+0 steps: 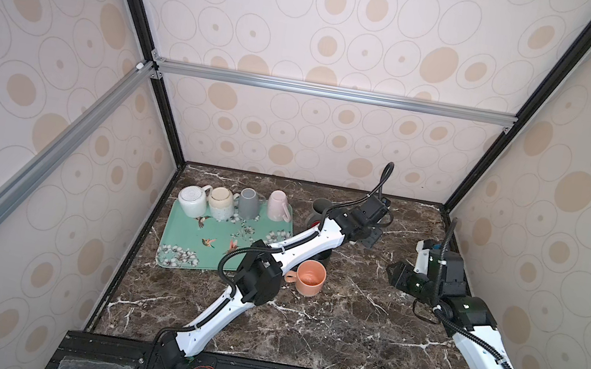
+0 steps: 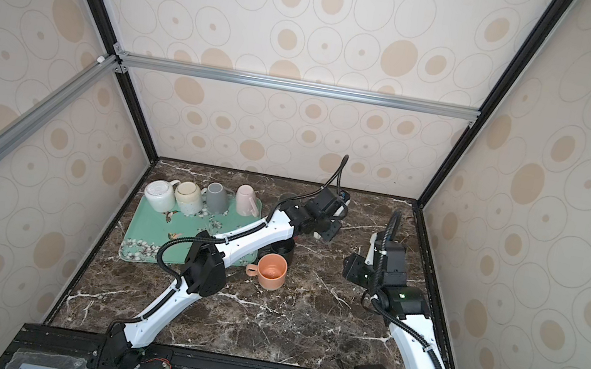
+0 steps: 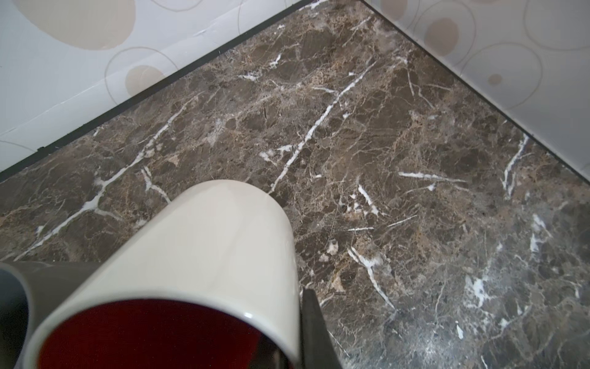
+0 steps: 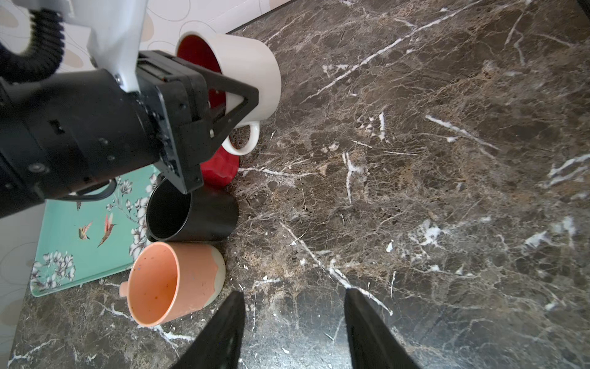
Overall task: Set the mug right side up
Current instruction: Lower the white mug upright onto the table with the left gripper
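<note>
Mug, white outside and red inside, hangs tilted with its mouth nearly upward near the middle of the far edge of the marble table, just off the far-right corner of a teal tray. The left arm stretches across the tray's right edge to reach it. It passes over a black mug and just beside an orange mug, both standing mouth up.

The left pincer is clenched on the mug's rim, 1 finger inside the red interior and 1 outside. The right pincer waits released and empty near the right edge. Whether the base touches the table cannot be told.

Letting go while the mug leans would likely tip it over. Its handle sits just above a red item, so a fall could strike that or the grey mug beside it. The glazed rim offers only a thin hold that may slip. A careless pull-back of the arm could sweep the black and orange mugs.
</note>
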